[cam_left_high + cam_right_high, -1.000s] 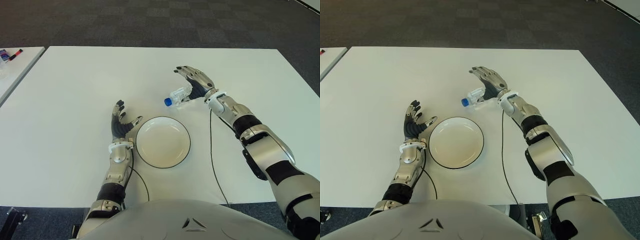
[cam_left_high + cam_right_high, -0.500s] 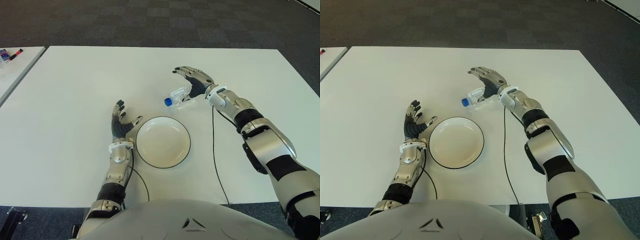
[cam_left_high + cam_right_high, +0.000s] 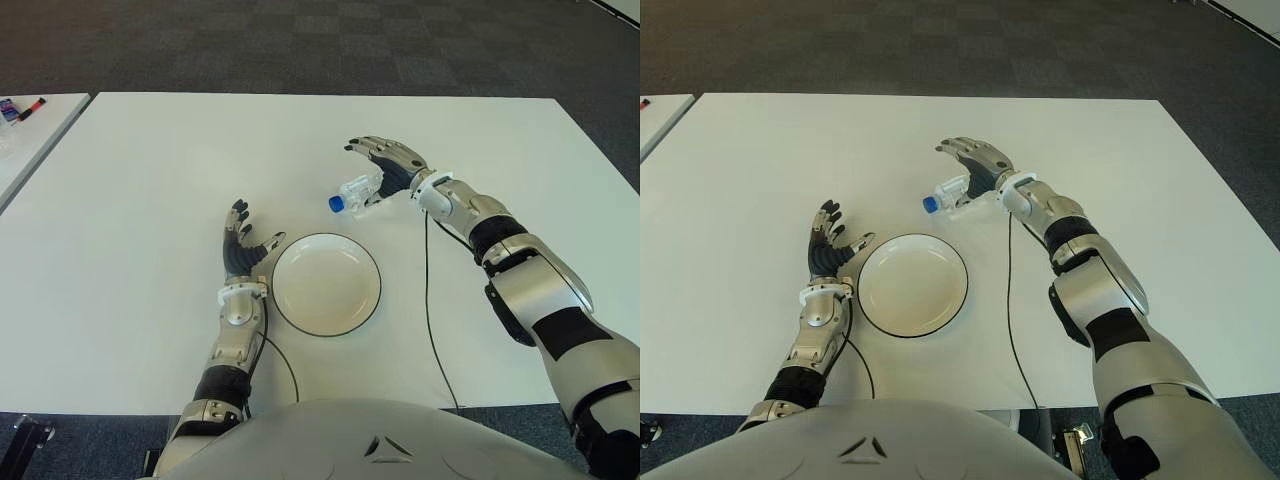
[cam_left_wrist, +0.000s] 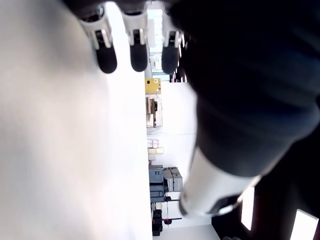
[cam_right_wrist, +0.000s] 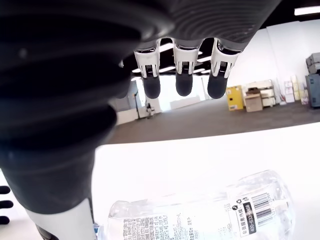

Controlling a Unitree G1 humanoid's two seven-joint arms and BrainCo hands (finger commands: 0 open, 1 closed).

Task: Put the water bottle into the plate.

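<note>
A small clear water bottle with a blue cap lies on its side on the white table, just beyond the far rim of the white plate. My right hand hovers over the bottle's base end, fingers spread and arched above it. In the right wrist view the bottle lies below my fingertips with a gap between them. My left hand shows just left of the plate, fingers spread and holding nothing.
A second white table stands at the far left with small coloured items on it. Two thin black cables run from my wrists back toward my body. Dark carpet lies beyond the table's far edge.
My right hand has barely moved. The bottle, plate and left hand have not moved.
</note>
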